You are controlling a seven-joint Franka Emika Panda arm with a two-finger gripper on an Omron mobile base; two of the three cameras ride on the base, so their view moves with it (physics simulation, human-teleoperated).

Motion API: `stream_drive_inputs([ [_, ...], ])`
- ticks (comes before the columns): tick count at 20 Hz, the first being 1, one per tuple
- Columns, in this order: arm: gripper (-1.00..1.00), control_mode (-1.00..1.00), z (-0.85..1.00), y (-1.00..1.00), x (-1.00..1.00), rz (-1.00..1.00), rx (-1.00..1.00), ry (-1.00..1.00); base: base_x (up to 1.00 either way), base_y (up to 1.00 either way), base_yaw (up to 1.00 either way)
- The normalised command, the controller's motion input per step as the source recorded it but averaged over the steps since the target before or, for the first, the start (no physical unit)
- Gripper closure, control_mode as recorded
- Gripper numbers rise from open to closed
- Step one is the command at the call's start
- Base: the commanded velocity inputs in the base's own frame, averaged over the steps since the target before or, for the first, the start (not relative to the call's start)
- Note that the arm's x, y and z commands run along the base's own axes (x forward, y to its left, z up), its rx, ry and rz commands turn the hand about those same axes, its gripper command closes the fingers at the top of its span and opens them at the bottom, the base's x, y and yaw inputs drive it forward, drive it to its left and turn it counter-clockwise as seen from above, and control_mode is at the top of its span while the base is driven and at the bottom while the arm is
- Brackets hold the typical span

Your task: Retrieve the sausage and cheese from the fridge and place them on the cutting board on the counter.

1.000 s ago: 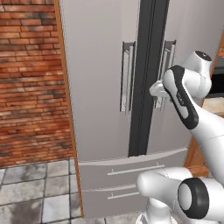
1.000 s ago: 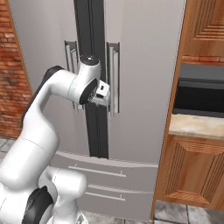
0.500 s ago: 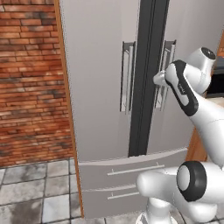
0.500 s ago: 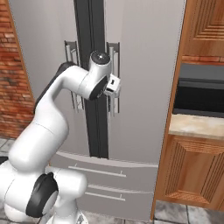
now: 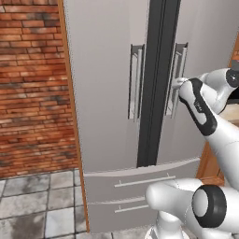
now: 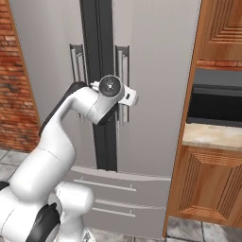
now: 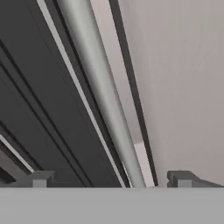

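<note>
Gripper (image 7: 109,179) spread wide, fingers (image 7: 41,178) either side of the right door handle (image 7: 103,94), not pinching it. Handle a silver bar, long axis upright, beside the dark centre strip (image 5: 156,84). Fridge (image 5: 107,93) shut, both doors closed, two drawers (image 5: 135,186) below also closed. Counter (image 6: 212,136) to the right, over wooden cabinets (image 6: 208,189).

Silver bar handle (image 7: 105,105) slanting between spread gripper (image 7: 111,179) fingertips, grey fridge (image 7: 183,78) door
</note>
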Motion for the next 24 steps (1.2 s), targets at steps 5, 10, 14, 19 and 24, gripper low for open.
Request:
stream_drive_inputs([
  [5, -1.00, -1.00, 0.00, 0.00, 0.47, -0.05, 0.05, -0.10, 0.00, 0.00, 0.00],
  [10, -1.00, -1.00, 0.00, -0.08, 0.59, 0.00, 0.10, 0.01, 0.00, 0.00, 0.00],
  [14, -1.00, -1.00, 0.01, -0.50, 0.64, 0.00, 0.10, 0.08, 0.00, 0.00, 0.00],
  [19, -1.00, -1.00, 0.00, -0.41, 0.70, 0.04, 0.08, 0.10, 0.00, 0.00, 0.00],
  [24, -1.00, -1.00, 0.00, -0.19, 0.75, 0.03, 0.06, 0.08, 0.00, 0.00, 0.00],
])
